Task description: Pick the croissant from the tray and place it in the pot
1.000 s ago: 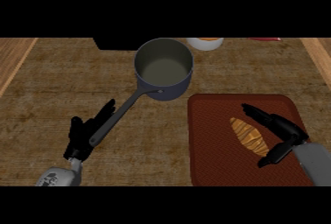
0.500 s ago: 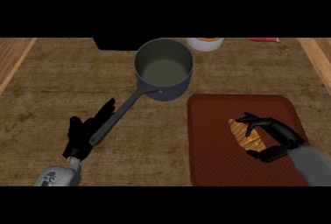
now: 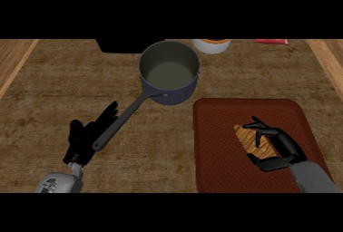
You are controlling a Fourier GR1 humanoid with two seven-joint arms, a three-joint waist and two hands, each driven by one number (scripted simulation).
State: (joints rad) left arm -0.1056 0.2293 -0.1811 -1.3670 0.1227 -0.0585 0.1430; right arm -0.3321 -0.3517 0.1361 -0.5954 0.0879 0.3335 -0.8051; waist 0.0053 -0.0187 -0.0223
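A golden-brown croissant (image 3: 249,136) lies on the dark red tray (image 3: 221,149) at the right of the counter. My right hand (image 3: 276,147) sits over it, fingers and thumb curled round its right side, so part of the croissant is hidden. A grey pot (image 3: 169,72) stands at the upper middle, its inside bare, its long dark handle (image 3: 120,123) running down to the left. My left hand (image 3: 88,136) rests open beside the handle's end, fingers pointing up.
A white container with an orange rim (image 3: 212,45) stands just behind the pot, and a red object (image 3: 271,41) lies at the back right. Wooden edges (image 3: 15,63) frame the brown counter on both sides.
My right hand came down onto the croissant and its fingers curled round it. The left hand and the pot have stayed in place.
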